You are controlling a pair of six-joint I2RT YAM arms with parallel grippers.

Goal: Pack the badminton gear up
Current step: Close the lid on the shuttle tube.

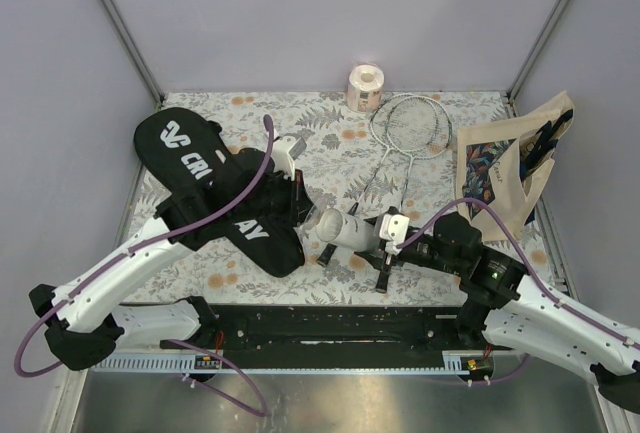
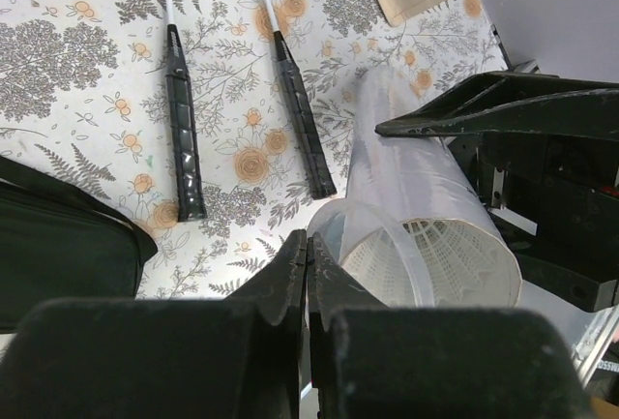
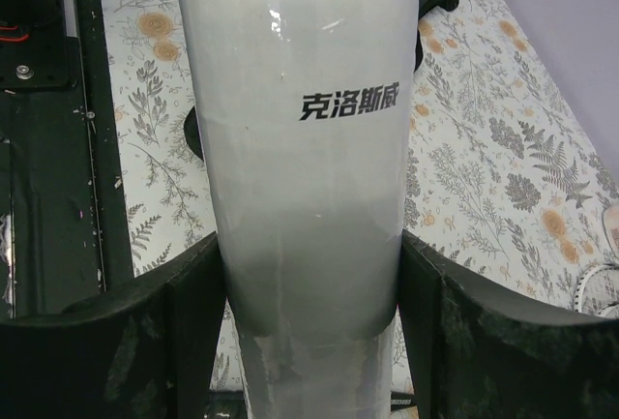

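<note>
Right tool (image 3: pixel 309 288) has the tube (image 3: pixel 309 148) clamped across its body, jaws wide, one on each flank. The tube hangs roughly level over the near middle of the surface (image 1: pixel 300 118), beside the racket handles (image 2: pixel 184 138). Left tool (image 2: pixel 308 269) is pressed fully closed at the tube's open mouth, tips against the rim of a translucent cap (image 2: pixel 334 230); whether it pinches that rim, I can't tell.

Shuttlecocks (image 2: pixel 435 264) show inside, so this looks light. The thin, glossy wall should be slippery and easy to dent, so I'd hold mid-body and squeeze gently.

Printed in black on the tube: "克洛斯威". The mark above it is cut off. The bag (image 1: pixel 200 178) shows white "CR" and "AY", with the rest behind the arm.
</note>
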